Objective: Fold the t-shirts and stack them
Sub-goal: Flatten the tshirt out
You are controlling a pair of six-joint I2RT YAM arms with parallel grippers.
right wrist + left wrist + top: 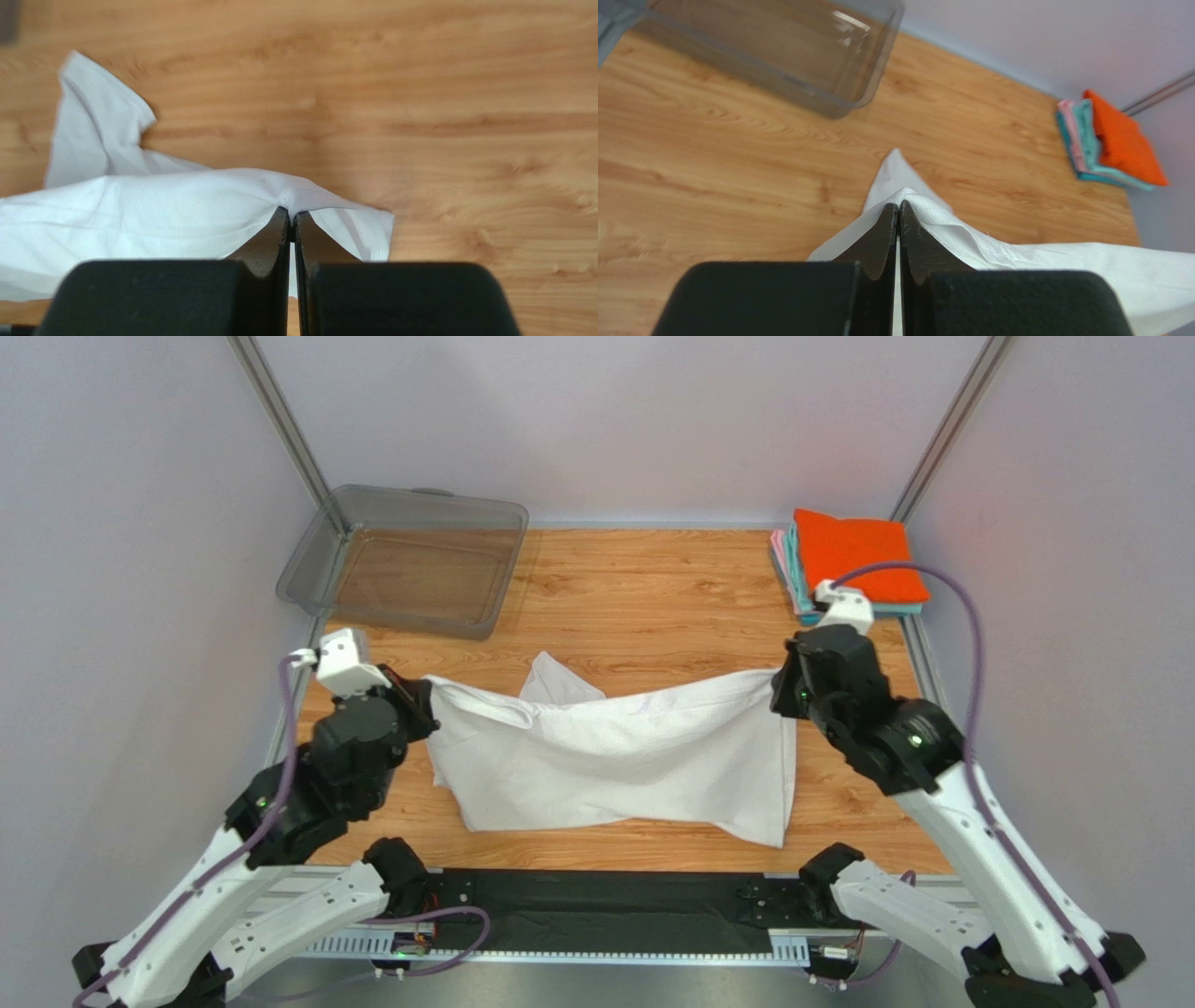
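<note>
The white t-shirt [617, 756] hangs stretched between my two grippers over the middle of the table, its lower part draping onto the wood. My left gripper [425, 703] is shut on the shirt's left corner; its pinch shows in the left wrist view [898, 208], with the shirt [1032, 259] trailing right. My right gripper [780, 695] is shut on the right corner, seen in the right wrist view [290, 213] with the shirt [140, 217] spreading left. A stack of folded shirts, orange [856, 556] on top with teal and pink beneath, lies at the back right.
A clear grey plastic bin [414, 560] stands at the back left corner and shows in the left wrist view [773, 42]. The folded stack also shows in the left wrist view [1113, 143]. Metal frame posts and white walls enclose the wooden table [645, 602].
</note>
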